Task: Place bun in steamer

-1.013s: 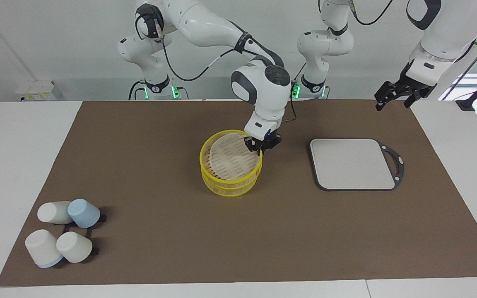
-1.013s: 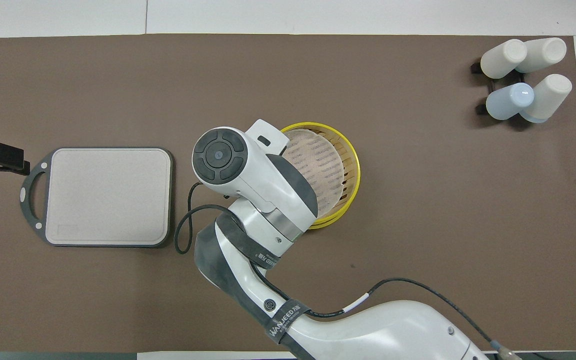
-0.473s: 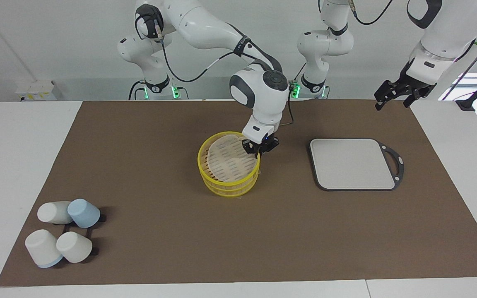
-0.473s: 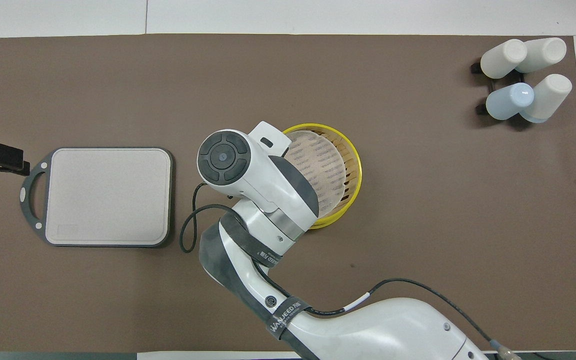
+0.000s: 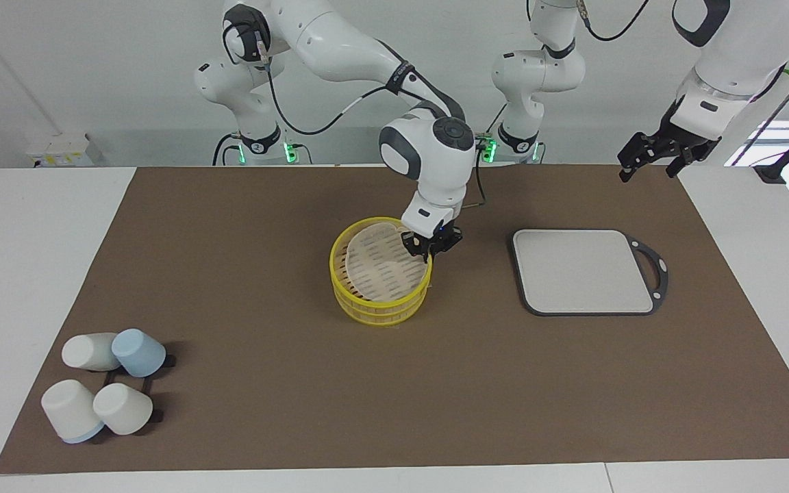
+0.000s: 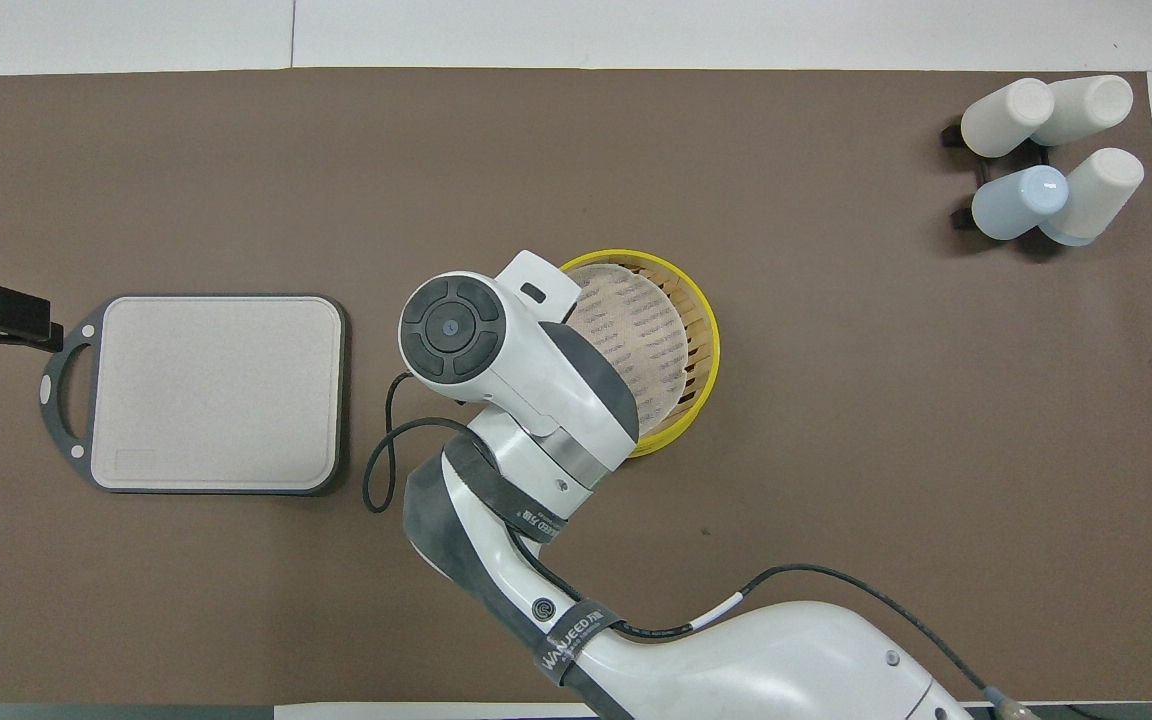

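- Since the earlier frames the steamer (image 5: 381, 277) has hardly moved on the table (image 5: 244, 226) and its basket (image 5: 379, 264) sits about as tilted as before, raised at the right pincer (image 5: 430, 246)
- That pincer is clenched on the open basket's rim, and setting the basket down is under way
- The left pincer (image 5: 655, 156) hangs released and waiting near the grey board (image 5: 583, 272)
- No bun shows anywhere; picking and placing it remain
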### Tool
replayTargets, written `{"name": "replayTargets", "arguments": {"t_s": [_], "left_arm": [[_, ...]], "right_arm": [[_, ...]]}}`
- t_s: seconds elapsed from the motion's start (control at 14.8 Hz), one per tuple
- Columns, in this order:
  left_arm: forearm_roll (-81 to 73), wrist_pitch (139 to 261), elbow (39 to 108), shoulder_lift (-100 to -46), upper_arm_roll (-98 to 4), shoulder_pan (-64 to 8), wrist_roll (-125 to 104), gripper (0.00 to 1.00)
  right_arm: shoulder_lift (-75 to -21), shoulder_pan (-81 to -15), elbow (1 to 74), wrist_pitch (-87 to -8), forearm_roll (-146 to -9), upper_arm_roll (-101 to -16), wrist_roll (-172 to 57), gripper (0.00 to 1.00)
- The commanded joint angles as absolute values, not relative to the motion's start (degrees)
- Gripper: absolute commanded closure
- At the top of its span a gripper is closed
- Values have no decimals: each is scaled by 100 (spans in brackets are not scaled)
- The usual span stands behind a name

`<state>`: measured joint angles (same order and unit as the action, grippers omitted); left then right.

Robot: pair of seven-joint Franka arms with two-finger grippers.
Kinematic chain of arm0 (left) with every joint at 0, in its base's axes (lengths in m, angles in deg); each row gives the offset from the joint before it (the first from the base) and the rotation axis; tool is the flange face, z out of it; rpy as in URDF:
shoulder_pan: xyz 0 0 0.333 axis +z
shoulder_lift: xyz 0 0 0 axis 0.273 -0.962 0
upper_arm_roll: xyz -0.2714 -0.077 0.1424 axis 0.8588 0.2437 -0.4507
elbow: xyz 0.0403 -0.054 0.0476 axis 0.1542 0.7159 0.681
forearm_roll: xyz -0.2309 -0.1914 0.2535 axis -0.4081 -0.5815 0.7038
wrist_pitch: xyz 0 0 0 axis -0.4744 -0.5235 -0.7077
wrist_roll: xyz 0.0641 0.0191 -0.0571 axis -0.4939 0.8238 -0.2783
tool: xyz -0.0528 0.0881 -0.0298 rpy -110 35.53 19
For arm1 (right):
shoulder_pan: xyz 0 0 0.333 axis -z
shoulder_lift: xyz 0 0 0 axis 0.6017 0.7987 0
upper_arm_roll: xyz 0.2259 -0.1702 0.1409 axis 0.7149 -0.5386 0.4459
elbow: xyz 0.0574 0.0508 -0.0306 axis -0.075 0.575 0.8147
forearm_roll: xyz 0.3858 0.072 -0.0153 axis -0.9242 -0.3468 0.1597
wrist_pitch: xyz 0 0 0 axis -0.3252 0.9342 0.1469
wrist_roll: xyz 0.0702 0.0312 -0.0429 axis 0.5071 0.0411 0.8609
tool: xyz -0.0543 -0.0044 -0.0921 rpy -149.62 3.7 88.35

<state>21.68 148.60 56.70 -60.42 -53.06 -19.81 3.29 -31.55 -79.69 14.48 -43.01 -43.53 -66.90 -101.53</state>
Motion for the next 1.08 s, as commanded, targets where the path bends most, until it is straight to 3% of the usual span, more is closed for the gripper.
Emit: {"name": "replayTargets", "arguments": {"t_s": [0.0,0.41,1.01], "left_arm": [[2071,14779,5675,-5987,-5323,-2015,398,0],[2079,14779,5675,-5987,-5323,-2015,390,0],[2079,14788,5675,-5987,-5332,-2015,398,0]], "right_arm": [[-3302,-8006,1619,-3991,-4205,-6685,-10354,100],[-3302,-8138,1522,-3752,-4135,-6677,-10556,100],[-3285,-7866,1601,-4384,-4406,-6641,-10715,100]]}}
